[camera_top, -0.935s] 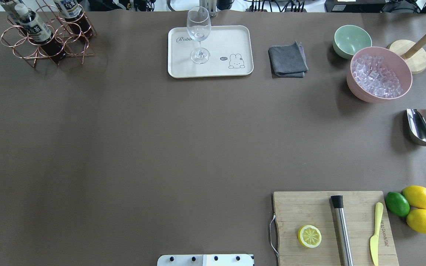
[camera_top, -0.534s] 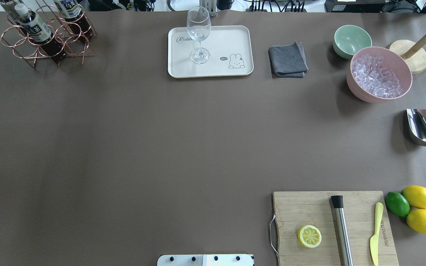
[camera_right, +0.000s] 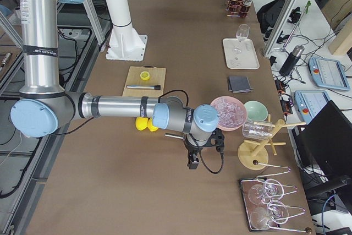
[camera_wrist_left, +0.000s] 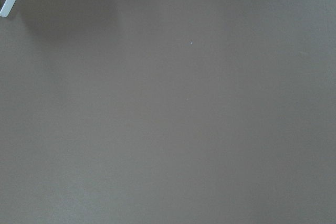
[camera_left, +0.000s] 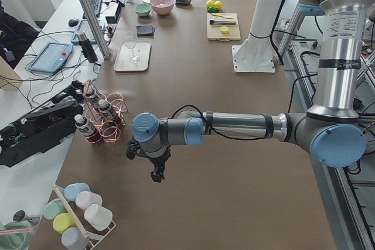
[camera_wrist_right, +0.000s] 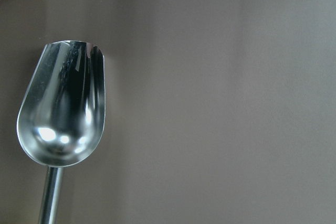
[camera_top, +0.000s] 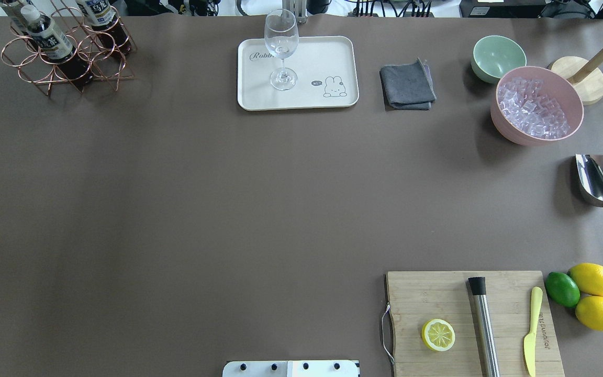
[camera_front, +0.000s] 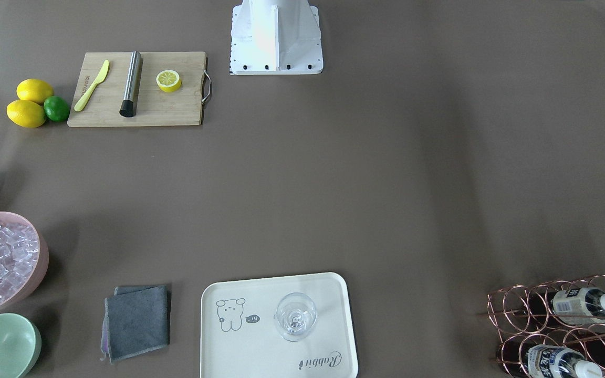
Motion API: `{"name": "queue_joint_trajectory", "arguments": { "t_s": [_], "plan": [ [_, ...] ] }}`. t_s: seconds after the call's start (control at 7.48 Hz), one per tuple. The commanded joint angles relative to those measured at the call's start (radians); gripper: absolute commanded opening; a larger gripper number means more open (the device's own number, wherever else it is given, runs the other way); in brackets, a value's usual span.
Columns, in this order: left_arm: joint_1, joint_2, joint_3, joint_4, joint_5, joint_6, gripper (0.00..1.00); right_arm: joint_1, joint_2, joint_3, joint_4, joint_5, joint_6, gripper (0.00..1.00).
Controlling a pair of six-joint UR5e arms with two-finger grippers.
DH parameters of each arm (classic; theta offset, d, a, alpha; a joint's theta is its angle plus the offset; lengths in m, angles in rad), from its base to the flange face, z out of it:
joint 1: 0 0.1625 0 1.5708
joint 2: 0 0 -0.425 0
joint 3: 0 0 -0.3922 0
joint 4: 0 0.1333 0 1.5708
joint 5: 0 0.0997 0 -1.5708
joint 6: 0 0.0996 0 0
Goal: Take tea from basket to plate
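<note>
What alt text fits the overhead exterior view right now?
Tea bottles sit in a copper wire basket at the table's far-left corner, none yet on the cream plate at far centre, which holds only a wine glass.

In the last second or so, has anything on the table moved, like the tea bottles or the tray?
Nothing has visibly changed in the overhead view. The tea bottles are still in the copper basket, and none has been taken hold of. The plate still carries only the wine glass. No arm shows over the table in that view, then or now.
</note>
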Motion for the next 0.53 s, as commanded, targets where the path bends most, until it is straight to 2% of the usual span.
{"name": "queue_joint_trajectory", "arguments": {
  "t_s": [0.0, 0.4],
  "plan": [
    [-0.012, 0.002, -0.001, 0.000, 0.001, 0.001, 0.99, 0.000, 0.000, 0.000, 0.000, 0.000, -0.001, 1.00],
    [-0.012, -0.003, 0.001, 0.001, 0.000, 0.000, 0.99, 0.000, 0.000, 0.000, 0.000, 0.000, -0.001, 1.00]
  ]
}}
